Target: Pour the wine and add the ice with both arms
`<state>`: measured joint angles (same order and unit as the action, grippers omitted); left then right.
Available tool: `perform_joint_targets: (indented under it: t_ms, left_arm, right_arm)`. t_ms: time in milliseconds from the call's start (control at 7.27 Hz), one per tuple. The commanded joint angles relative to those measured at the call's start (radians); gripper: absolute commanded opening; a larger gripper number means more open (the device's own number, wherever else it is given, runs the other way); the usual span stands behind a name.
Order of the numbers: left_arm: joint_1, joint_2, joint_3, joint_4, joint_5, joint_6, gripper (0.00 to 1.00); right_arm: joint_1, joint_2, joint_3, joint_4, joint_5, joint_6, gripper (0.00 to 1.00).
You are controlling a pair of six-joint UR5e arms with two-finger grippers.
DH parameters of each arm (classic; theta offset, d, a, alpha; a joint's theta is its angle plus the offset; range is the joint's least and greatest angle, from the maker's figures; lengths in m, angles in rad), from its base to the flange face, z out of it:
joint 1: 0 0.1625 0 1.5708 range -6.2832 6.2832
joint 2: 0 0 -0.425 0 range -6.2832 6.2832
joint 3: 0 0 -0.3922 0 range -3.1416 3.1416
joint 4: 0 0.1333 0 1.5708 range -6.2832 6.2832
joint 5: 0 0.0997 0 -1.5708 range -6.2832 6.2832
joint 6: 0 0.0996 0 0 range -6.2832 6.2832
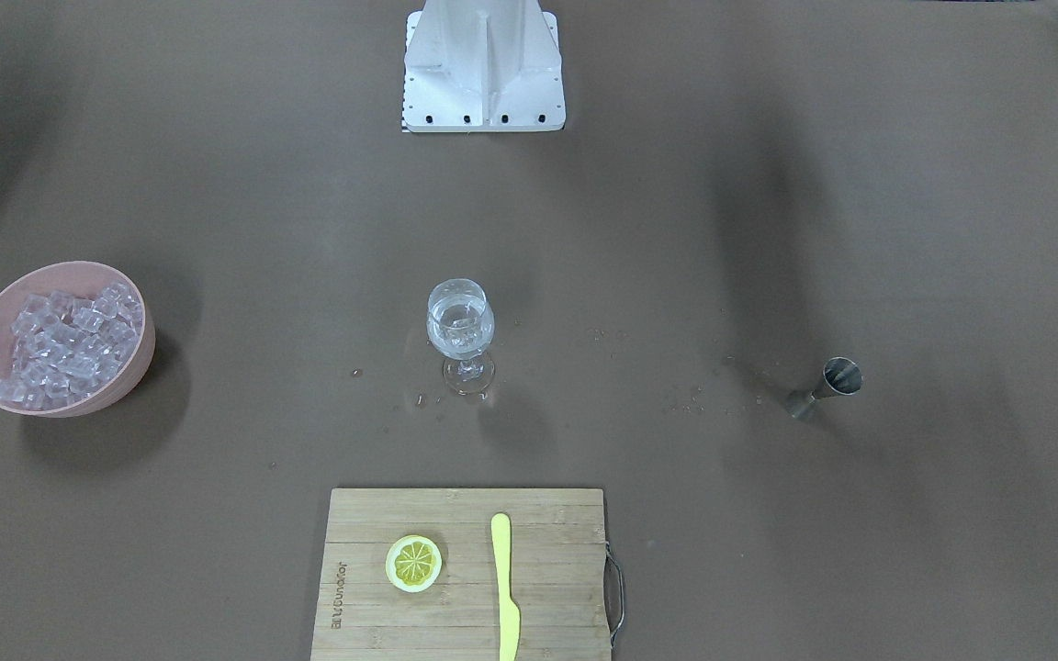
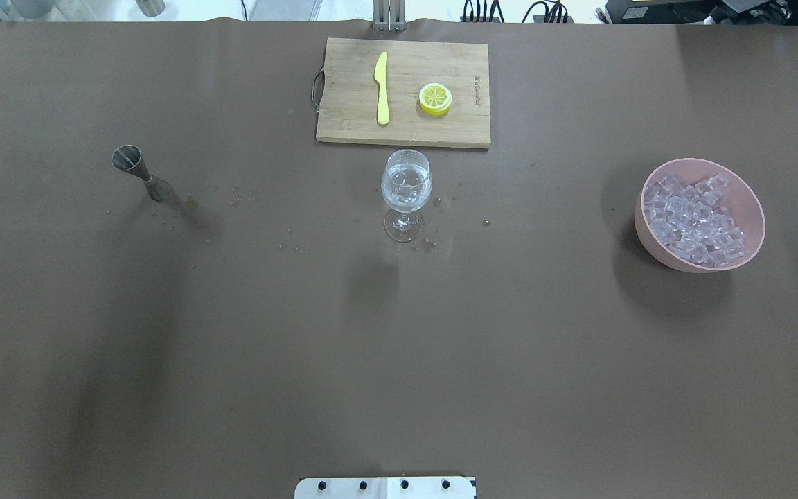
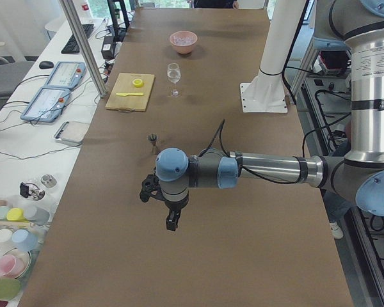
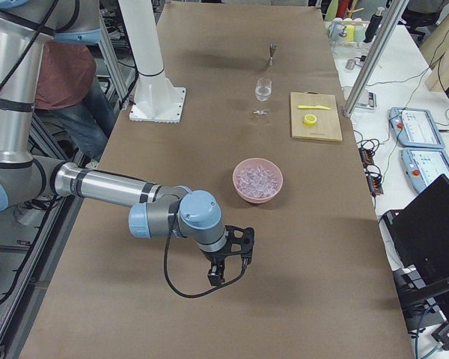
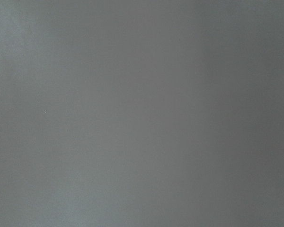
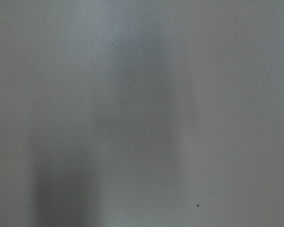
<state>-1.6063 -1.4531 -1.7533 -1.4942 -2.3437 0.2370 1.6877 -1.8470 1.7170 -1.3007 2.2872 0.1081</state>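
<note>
Two grippers, both parked away from the work. The left gripper (image 3: 170, 223) hangs fingers-down at lower centre of the left side view, over bare table (image 3: 243, 256). The right gripper (image 4: 216, 278) does the same at lower centre of the right side view. Only these side views show them, so we cannot tell whether either is spread or pressed together; neither looks to carry anything. Both wrist cameras give nothing but blurred grey-brown surface. Moving outward, the wine glass (image 1: 460, 329) stands upright at centre of the front-facing view. The wine (image 2: 406, 190) sits in its bowl as clear liquid, with what may be a few cubes in it, though we are not sure. Droplets (image 1: 694, 400) speckle the table right of the glass, toward the metal jigger (image 1: 825, 386), which stands well apart at right. The ice (image 1: 65, 341) is heaped in a pink bowl (image 1: 132, 378) at far left of that view, well apart from the glass. A cutting board (image 1: 557, 597) at bottom centre bears a lemon slice (image 1: 414, 563) and a yellow knife (image 1: 504, 588). We judge the pour largely done. On handling: the cubes are hard, small and likely slick, so pinch one across two flat faces from the top of the heap, which may shift. The glass is fragile, top-heavy and probably wet outside, so leave it standing, or hold it low at the stem. The jigger is light and stiff, best taken at its narrow waist.
</note>
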Motion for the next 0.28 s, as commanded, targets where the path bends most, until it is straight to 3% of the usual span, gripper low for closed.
perform_joint_targets:
  t_ms: [0, 138]
  left_arm:
    - [-0.001, 0.0, -0.001, 0.0, 0.004, 0.001, 0.98]
    - [-0.001, 0.0, -0.002, 0.0, 0.003, -0.001, 0.98]
  right_arm:
    - [0.001, 0.0, 0.001, 0.0, -0.005, 0.001, 1.0]
    - [0.007, 0.002, 0.012, 0.0, -0.003, -0.002, 1.0]
